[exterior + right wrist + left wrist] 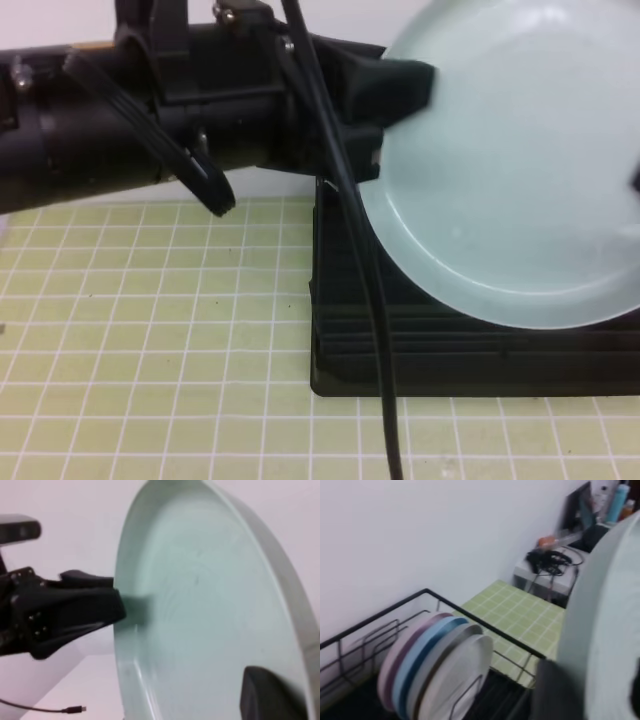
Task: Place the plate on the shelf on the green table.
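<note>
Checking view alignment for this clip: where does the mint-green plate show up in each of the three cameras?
Exterior high: the plate fills the upper right, tilted up above the black shelf.
Left wrist: only its pale edge along the right side, beside the shelf's stacked plates.
Right wrist: its face fills most of the frame.
Shared landmark: the left gripper clamped on the plate's rim, also visible at left in the right wrist view.

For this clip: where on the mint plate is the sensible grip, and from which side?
The rim. The plate is held upright above the shelf, so only its thin raised edge fits between fingers. The left gripper clamps its left edge; the right gripper takes the opposite edge.
</note>
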You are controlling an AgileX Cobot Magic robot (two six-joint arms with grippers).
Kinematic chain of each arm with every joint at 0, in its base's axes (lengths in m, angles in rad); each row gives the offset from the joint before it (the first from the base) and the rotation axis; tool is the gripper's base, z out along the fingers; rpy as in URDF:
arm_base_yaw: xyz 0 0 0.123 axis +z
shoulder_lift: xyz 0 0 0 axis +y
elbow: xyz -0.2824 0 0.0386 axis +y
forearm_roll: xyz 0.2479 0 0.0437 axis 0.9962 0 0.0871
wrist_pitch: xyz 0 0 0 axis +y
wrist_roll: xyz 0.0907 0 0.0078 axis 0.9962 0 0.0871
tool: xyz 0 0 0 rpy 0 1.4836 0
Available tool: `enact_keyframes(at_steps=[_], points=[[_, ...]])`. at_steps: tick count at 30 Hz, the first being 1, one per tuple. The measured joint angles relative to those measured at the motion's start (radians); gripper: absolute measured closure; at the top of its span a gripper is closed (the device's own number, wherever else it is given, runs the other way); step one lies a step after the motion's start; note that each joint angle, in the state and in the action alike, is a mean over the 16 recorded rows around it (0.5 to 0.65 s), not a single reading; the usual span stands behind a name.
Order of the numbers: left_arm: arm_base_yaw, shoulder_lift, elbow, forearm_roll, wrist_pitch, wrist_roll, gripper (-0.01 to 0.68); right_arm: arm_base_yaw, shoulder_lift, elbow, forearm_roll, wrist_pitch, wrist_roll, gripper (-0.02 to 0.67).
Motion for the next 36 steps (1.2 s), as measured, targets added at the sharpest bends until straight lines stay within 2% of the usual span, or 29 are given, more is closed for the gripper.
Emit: enact_keyframes(at_steps=[4, 7, 9, 11, 14, 19, 23, 26, 30, 36], points=[[0.0, -0.006, 0.0, -0.042, 0.024, 0.037, 0.251, 0.0, 0.001, -0.034, -0.018, -0.06, -0.083, 0.652], [0.0, -0.023, 0.0, -0.057, 0.036, 0.052, 0.162, 0.0, 0.007, -0.075, -0.084, -0.123, -0.145, 0.652], [0.0, -0.04, 0.0, -0.056, 0.04, 0.058, 0.13, 0.0, 0.015, -0.112, -0.159, -0.164, -0.185, 0.652], [0.0, -0.062, 0.0, -0.045, 0.044, 0.063, 0.13, 0.0, 0.029, -0.153, -0.257, -0.201, -0.222, 0.652], [0.0, -0.104, 0.0, -0.011, 0.049, 0.063, 0.193, 0.0, 0.06, -0.222, -0.438, -0.236, -0.265, 0.652], [0.0, -0.187, 0.0, 0.111, 0.06, 0.013, 0.372, 0.0, 0.14, -0.34, -0.779, -0.236, -0.291, 0.652], [0.0, -0.255, 0.007, 0.282, 0.072, -0.112, 0.517, 0.0, 0.218, -0.414, -1.018, -0.199, -0.292, 0.652], [0.0, -0.31, 0.025, 0.434, 0.076, -0.237, 0.602, 0.001, 0.273, -0.451, -1.136, -0.174, -0.293, 0.652], [0.0, -0.387, 0.073, 0.632, 0.074, -0.418, 0.658, 0.007, 0.335, -0.477, -1.222, -0.166, -0.302, 0.652], [0.0, -0.491, 0.183, 0.876, 0.04, -0.633, 0.672, 0.027, 0.403, -0.485, -1.269, -0.174, -0.328, 0.652]])
